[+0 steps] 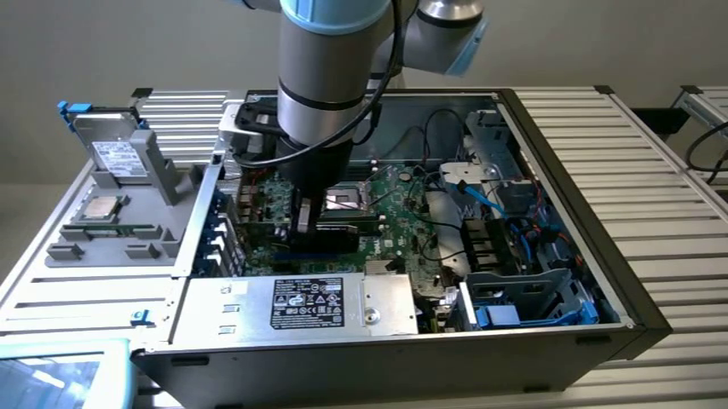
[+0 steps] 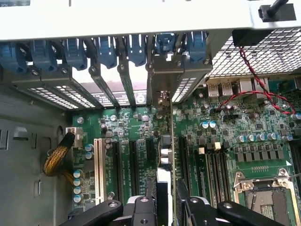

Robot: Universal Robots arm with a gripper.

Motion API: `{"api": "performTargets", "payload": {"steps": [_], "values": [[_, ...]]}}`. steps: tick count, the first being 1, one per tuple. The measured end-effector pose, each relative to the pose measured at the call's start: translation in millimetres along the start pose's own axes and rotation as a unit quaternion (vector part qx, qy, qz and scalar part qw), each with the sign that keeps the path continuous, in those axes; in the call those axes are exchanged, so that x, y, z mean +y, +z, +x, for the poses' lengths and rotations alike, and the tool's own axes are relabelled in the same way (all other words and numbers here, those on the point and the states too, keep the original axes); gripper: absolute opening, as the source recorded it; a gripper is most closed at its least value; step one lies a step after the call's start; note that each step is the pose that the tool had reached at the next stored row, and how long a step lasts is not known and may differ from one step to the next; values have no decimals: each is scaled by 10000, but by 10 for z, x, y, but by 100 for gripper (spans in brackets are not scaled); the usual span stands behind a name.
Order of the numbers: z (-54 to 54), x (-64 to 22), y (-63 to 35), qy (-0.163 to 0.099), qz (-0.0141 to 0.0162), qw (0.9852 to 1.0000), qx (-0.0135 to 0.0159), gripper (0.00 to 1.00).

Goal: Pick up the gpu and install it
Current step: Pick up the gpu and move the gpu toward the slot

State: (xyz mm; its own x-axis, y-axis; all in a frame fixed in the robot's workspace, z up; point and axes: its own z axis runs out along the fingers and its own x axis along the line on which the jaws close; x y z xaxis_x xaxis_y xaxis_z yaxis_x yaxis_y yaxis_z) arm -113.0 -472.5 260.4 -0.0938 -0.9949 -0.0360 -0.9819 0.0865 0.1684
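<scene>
While looking through the wrist camera, found the gripper point(image 2: 165, 190) clamped on the gpu point(image 2: 165, 141), with a finger point(image 2: 150, 188) against each flat face and the card held on edge. Located both deep inside the open case point(image 1: 574, 183), directly over the motherboard point(image 2: 127, 125), toward the exterior view's left side of the board. Traced the long axis of the gpu straight away from the gripper toward the rear wall of the case, ending at its metal bracket point(image 2: 176, 70) among the blue slot clips point(image 2: 136, 47). Judged that axis parallel to the black expansion slots point(image 2: 134, 165) and to the white slot point(image 2: 99, 162) beside them. Placed the card between two of the black slots, hiding the socket beneath it. Could not establish whether the lower edge is seated in that socket or merely poised above it; no gap or contact visible past the card's own edge. Judged the governing relation to be straight down from the tool: card vertical, board below, no sideways offset apparent. Noted the bracket close against the rear opening, but could not confirm engagement there. Noted red and black wires point(image 2: 249, 89) well apart from the card, and a yellow cable bundle point(image 2: 59, 157) near the side wall, likewise apart.
</scene>
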Motion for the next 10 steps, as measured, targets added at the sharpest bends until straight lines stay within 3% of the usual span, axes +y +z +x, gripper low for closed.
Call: {"api": "performTargets", "payload": {"steps": [10], "values": [[2, 25, 14, 29, 1, 10000, -3, 28]]}}
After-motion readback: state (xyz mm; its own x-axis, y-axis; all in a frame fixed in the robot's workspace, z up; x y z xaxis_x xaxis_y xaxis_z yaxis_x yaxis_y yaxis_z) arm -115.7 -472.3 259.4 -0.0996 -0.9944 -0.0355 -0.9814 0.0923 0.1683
